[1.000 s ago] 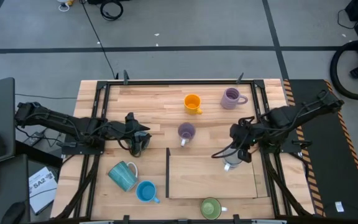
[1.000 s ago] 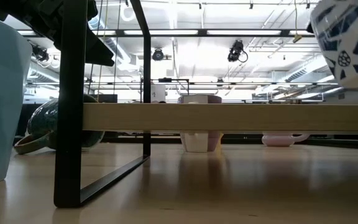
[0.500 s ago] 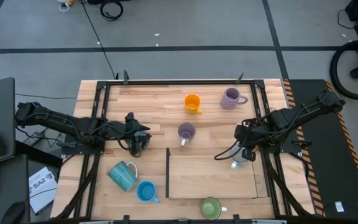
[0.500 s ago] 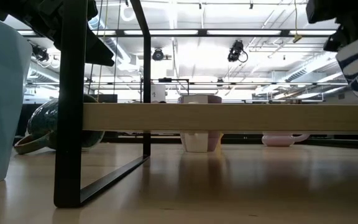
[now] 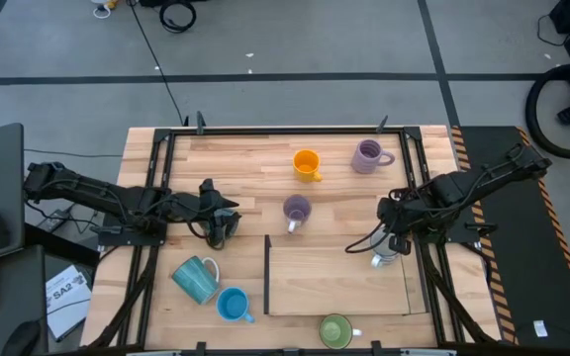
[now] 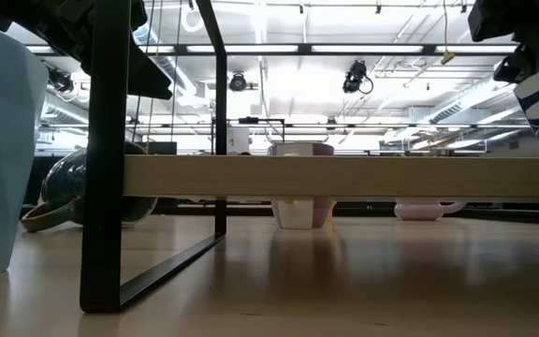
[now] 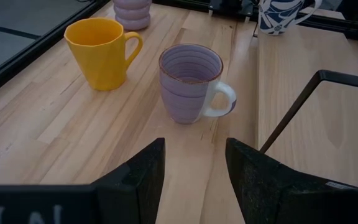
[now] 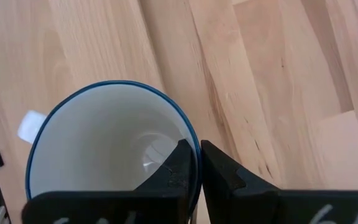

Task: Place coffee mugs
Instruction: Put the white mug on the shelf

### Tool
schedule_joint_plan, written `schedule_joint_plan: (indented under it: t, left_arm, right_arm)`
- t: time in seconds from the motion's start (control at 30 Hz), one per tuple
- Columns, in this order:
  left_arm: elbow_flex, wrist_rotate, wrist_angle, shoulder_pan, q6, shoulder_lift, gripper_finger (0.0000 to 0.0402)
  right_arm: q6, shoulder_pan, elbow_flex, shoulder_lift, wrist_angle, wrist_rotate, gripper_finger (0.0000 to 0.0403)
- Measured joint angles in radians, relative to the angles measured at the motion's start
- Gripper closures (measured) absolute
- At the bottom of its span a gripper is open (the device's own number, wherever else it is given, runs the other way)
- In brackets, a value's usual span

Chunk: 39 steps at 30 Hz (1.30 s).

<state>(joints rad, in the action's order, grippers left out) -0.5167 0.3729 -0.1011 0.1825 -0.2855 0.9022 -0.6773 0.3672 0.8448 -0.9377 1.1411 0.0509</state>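
My right gripper [image 8: 194, 163] pinches the white blue-patterned mug's [image 8: 104, 149] rim; mug hangs upright directly below it, over the raised board's [image 5: 325, 282] right edge. Left gripper [image 7: 191, 168] open, idle.

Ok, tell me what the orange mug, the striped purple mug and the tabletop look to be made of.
Orange mug: likely ceramic with a smooth satin glaze; faceted walls catch soft highlights.
Striped purple mug: likely glazed stoneware; fine ringed stripes, a speckled brownish rim and a glossy pale handle.
Tabletop: wood, seemingly butcher-block planks; visible grain and joined strips, with a light sealed sheen.
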Motion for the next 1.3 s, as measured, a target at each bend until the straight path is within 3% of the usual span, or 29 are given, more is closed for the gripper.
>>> schedule_joint_plan:
  t: [0.9, 1.3]
  left_arm:
    - [0.000, 0.000, 0.000, 0.000, 0.000, 0.000, 0.0225]
    - [0.000, 0.000, 0.000, 0.000, 0.000, 0.000, 0.0225]
  right_arm:
    - [-0.001, 0.000, 0.000, 0.002, -0.010, -0.019, 0.0356]
    - [-0.001, 0.000, 0.000, 0.002, -0.008, -0.021, 0.0320]
